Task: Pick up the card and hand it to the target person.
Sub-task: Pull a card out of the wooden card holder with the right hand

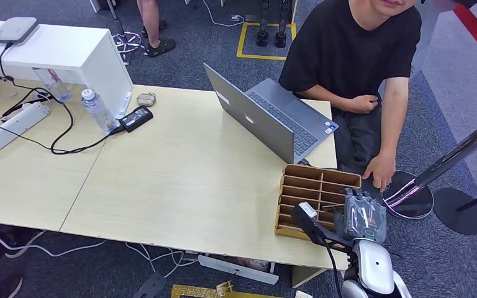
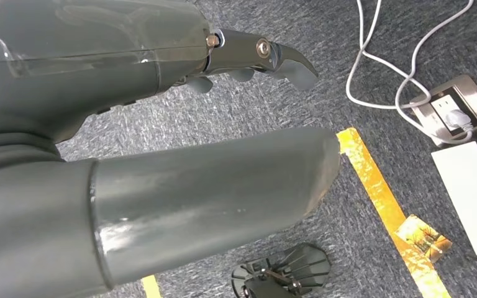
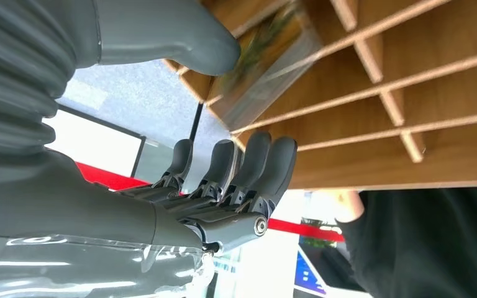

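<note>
The card (image 3: 267,59), with a green and orange picture, stands in a slot of the wooden card holder (image 1: 313,198) at the table's near right corner. My right hand (image 1: 365,214) is at the holder's right end. In the right wrist view my right hand (image 3: 161,205) has its thumb tip against the card's edge and its fingers (image 3: 248,164) spread just off the card's other side; no grip shows. The person (image 1: 354,49) in a black shirt sits across the corner, one hand (image 1: 380,171) lowered beside the table. My left hand (image 2: 161,186) hangs over the carpet, holding nothing.
An open laptop (image 1: 273,115) stands just behind the card holder. A water bottle (image 1: 97,110), power adapter (image 1: 136,118) and power strip (image 1: 12,127) lie at the far left. A slanted pole (image 1: 453,158) and round bases (image 1: 410,202) stand to the right. Cables (image 2: 385,68) cross the floor.
</note>
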